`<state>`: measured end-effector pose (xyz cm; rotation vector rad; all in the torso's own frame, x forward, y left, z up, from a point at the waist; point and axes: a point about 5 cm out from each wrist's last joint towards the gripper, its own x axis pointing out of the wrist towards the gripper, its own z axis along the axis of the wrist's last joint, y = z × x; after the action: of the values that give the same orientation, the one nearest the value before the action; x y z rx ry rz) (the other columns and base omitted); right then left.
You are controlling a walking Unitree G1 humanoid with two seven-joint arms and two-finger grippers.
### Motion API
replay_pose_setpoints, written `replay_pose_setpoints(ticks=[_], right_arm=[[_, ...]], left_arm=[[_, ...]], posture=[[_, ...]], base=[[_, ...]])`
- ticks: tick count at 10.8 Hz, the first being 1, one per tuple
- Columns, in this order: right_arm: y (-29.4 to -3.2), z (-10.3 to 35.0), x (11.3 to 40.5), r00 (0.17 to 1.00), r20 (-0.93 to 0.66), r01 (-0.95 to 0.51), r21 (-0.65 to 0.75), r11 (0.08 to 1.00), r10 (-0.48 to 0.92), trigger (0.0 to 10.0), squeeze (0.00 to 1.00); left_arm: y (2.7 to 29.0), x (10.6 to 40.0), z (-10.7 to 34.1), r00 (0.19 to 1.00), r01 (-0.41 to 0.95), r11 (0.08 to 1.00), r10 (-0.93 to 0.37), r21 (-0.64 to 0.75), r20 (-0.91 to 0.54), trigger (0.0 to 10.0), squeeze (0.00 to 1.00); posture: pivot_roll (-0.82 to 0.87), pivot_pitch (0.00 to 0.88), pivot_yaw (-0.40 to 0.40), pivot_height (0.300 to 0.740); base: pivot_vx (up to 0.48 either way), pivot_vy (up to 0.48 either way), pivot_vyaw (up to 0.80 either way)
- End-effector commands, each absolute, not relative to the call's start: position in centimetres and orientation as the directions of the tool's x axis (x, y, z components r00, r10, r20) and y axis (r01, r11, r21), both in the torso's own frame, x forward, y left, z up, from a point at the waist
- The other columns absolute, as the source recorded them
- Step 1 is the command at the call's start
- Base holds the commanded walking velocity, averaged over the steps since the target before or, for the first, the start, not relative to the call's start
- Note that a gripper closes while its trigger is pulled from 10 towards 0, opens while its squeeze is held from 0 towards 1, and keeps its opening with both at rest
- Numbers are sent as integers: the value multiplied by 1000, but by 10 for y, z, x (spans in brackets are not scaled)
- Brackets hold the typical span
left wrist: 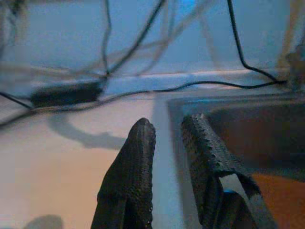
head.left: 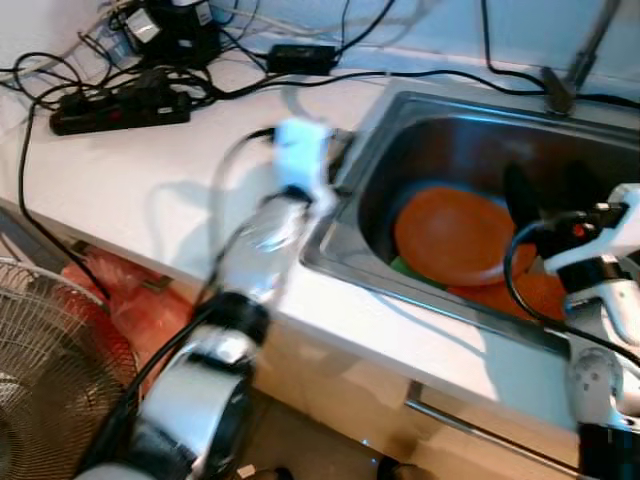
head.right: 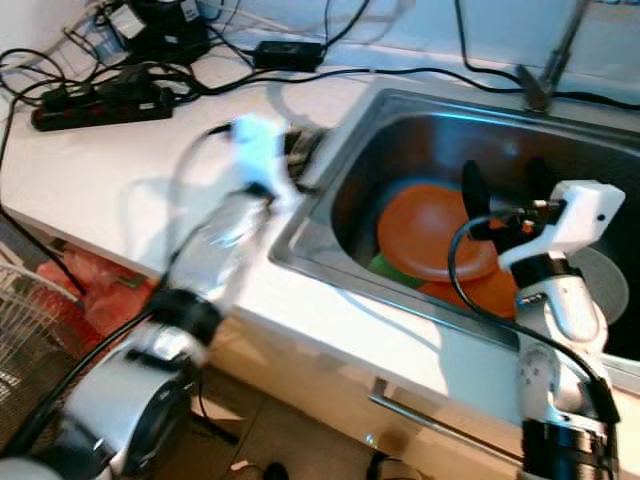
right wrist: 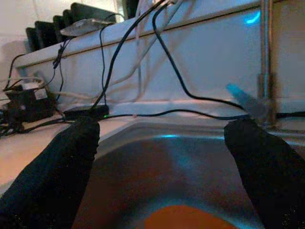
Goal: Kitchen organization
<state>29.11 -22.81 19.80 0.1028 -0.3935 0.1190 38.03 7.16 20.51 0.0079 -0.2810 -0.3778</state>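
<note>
Leftmost, we note a wire fan guard [head.left: 45, 370] low beside the white countertop [head.left: 150, 180], with a black power strip [head.left: 120, 105] at its far left. Our left gripper [left wrist: 167, 143] hovers at the left rim of the stainless steel sink [head.left: 345, 245], fingers nearly together with a narrow gap, holding nothing. Inside the basin lie round orange plates [head.left: 455, 235], stacked and overlapping, a sliver of green showing under them. Our right gripper [head.right: 505, 195] hangs over the plates, fingers spread wide, empty. A faucet base [head.left: 560, 95] stands at the far rim.
</note>
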Motion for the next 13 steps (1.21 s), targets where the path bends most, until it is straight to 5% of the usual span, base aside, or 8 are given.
replay_pose_setpoints(ticks=[1,6,13], right_arm=[[-213,179,294,938,333,-141,99,985,101,10000,0],[-182,173,303,929,351,-168,105,980,121,10000,0],[-168,170,307,921,352,-211,86,974,168,10000,0]], left_arm=[[81,377,205,897,317,945,-328,86,296,10000,0],[115,344,176,936,119,986,-151,115,319,10000,0],[108,338,181,931,93,991,-122,100,344,10000,0]], posture=[[-50,130,141,740],[-39,90,123,740],[-41,80,109,740]], base=[[0,0,0],[0,0,0],[0,0,0]])
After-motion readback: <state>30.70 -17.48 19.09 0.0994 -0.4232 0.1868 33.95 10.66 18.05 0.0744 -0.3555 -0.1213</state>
